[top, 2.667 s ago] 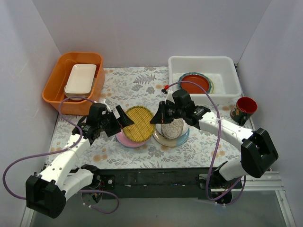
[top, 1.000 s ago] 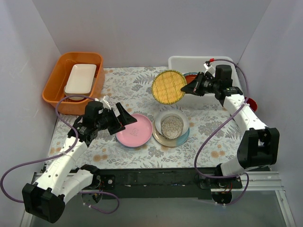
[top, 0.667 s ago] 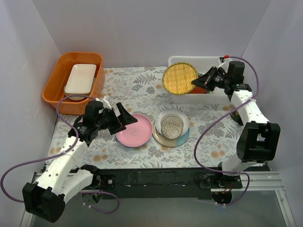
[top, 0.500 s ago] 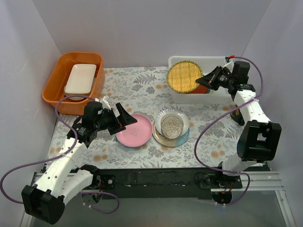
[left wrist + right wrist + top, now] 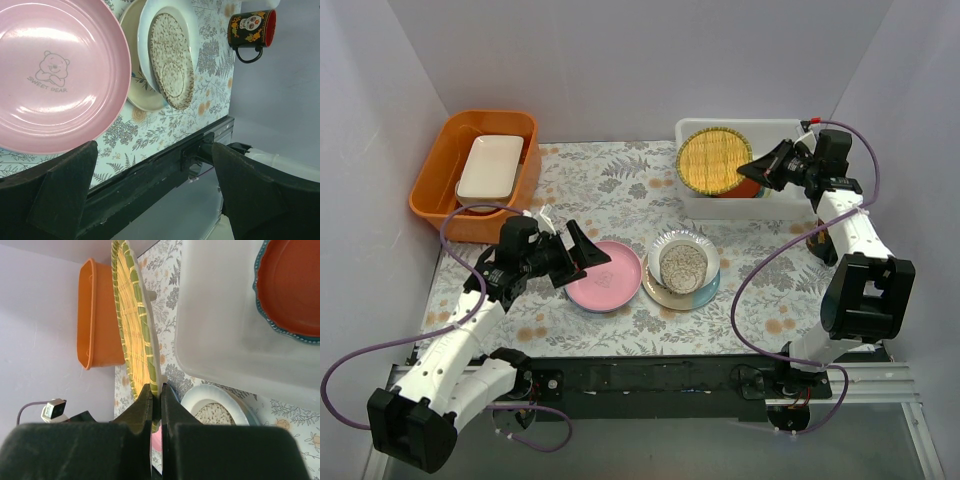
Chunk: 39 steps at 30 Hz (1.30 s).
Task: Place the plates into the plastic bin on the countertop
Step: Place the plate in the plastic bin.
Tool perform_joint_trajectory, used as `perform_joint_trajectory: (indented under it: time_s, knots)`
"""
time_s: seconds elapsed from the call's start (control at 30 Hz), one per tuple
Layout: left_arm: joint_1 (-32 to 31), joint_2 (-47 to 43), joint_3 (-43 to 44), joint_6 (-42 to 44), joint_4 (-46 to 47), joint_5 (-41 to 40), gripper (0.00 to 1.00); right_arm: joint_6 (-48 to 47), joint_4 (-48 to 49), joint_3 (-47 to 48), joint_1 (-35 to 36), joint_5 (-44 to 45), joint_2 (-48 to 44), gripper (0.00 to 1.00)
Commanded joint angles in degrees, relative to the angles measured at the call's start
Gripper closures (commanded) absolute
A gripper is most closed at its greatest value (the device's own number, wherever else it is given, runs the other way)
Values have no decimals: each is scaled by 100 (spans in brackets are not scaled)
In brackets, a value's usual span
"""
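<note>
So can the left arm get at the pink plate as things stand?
Probably yes: the left gripper is open close beside the pink plate, which lies bare, with nothing stacked on it.

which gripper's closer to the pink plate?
Left. The left gripper hangs open at the left edge of the pink plate; the right gripper is far back at the bin, shut on the yellow plate.

Blocking the left half of the plastic bin [image 5: 712,207] with the yellow plate [image 5: 713,162], pinched on edge in the right tool [image 5: 748,166]. Covering part of the bin floor beyond with the red-brown plate [image 5: 295,285]. Leaving open desk [image 5: 610,180] between orange tub [image 5: 430,192] and bin.
</note>
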Motion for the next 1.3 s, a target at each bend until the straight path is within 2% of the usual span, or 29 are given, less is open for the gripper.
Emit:
perform_joint_trajectory:
  time_s: [0.0, 0.33, 1.27]
  knots:
    - [-18, 6, -160, 44, 112, 208, 2, 250, 563, 142, -100, 75, 121, 99]
    - [-18, 76, -55, 246, -195, 234, 2, 786, 1460, 44, -197, 163, 859, 99]
    - [-18, 217, -547, 255, 77, 375, 2, 699, 1267, 1011, -417, 488, 2380, 99]
